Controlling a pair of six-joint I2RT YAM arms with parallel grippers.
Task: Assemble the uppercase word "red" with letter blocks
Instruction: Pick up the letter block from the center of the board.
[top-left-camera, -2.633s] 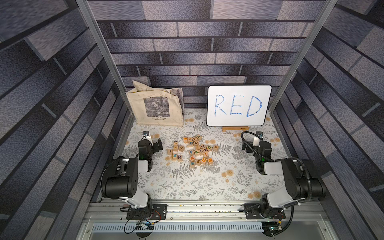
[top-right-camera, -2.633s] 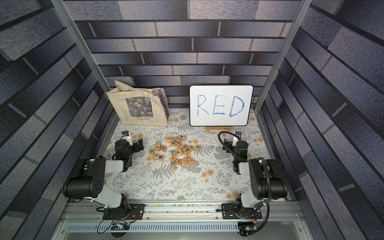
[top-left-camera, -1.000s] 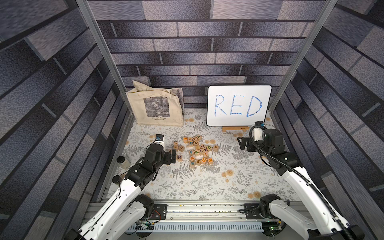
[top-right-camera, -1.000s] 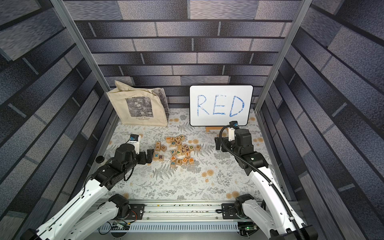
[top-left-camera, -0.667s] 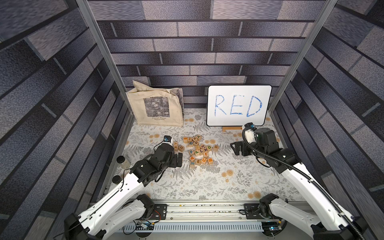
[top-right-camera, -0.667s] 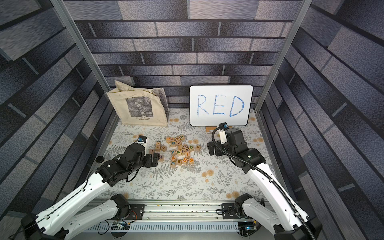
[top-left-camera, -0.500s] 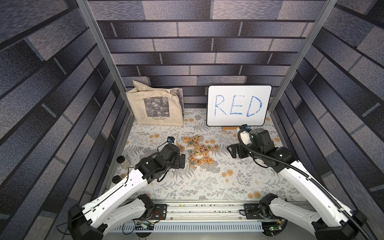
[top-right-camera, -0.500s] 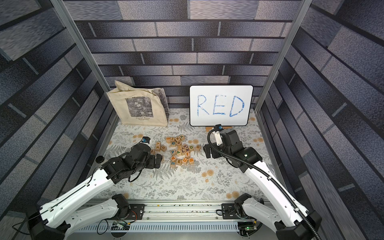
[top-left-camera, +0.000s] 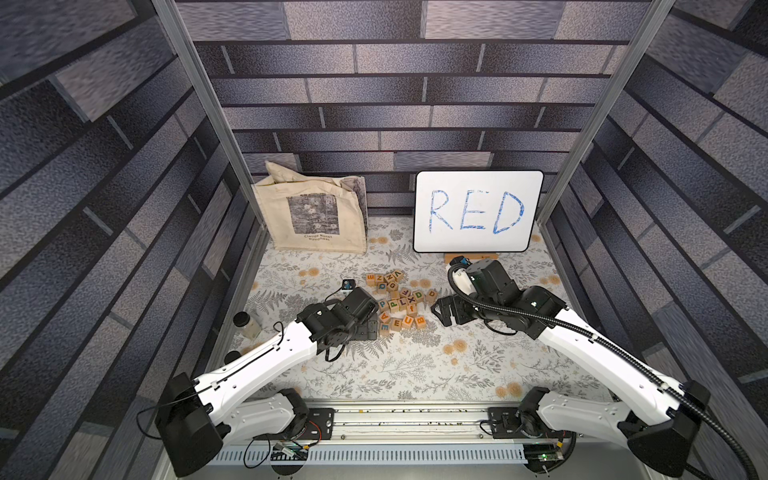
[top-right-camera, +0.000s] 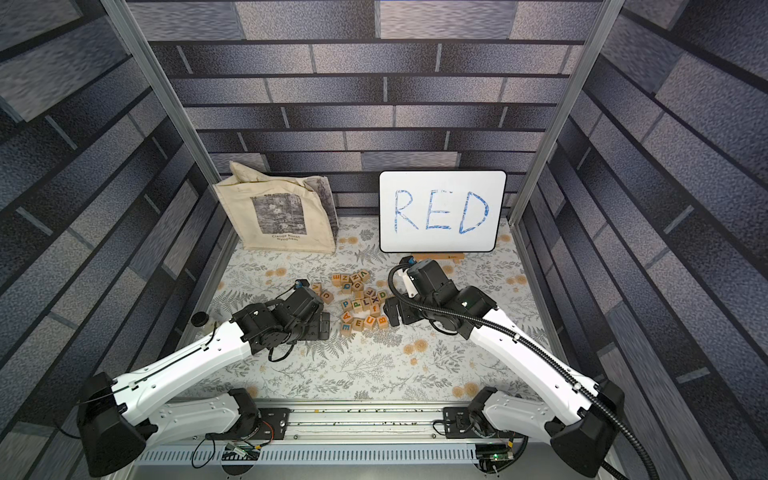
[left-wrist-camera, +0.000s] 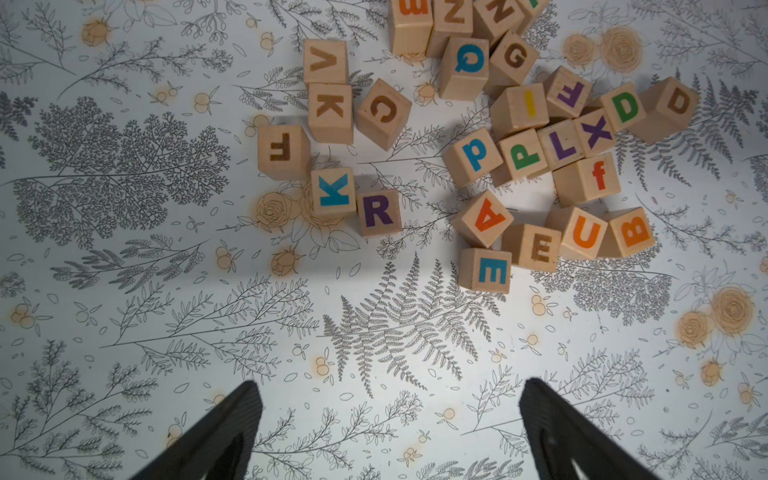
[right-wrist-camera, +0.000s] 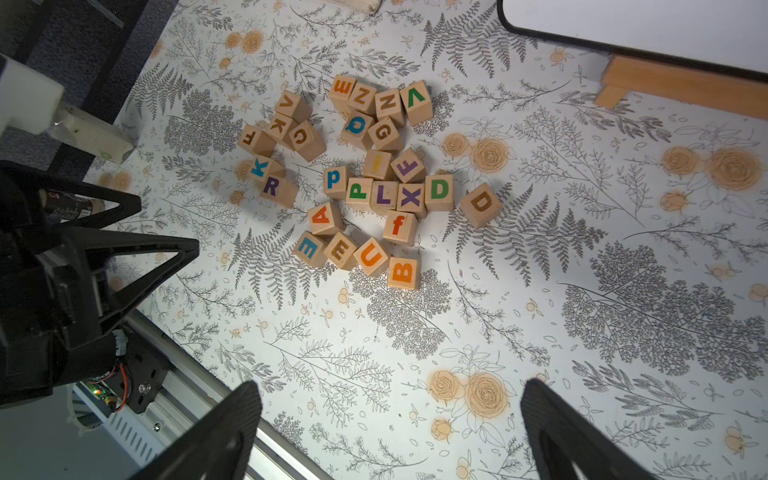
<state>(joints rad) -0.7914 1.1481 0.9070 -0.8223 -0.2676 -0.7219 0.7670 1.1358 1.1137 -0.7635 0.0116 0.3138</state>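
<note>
A fern-printed worktop (top-left-camera: 415, 365) holds scattered letter blocks (top-left-camera: 399, 303). The left pincer (left-wrist-camera: 389, 384) and right pincer (right-wrist-camera: 390, 383) hover nearby, both wide apart, empty.

pale wooden letter blocks (right-wrist-camera: 382, 195), grey fern-patterned table cover (right-wrist-camera: 540, 299).

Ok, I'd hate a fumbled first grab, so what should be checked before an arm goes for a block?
1. Left gripper open, empty: ok.
2. Right gripper open, empty: ok.
3. Purple R block letter up, reachable: ok.
4. Brown E block sides free: not ok, A block and U block crowd it.
5. Brown D block outer sides free: ok.
6. Bare cloth nearer the robot for the word: ok.
</note>
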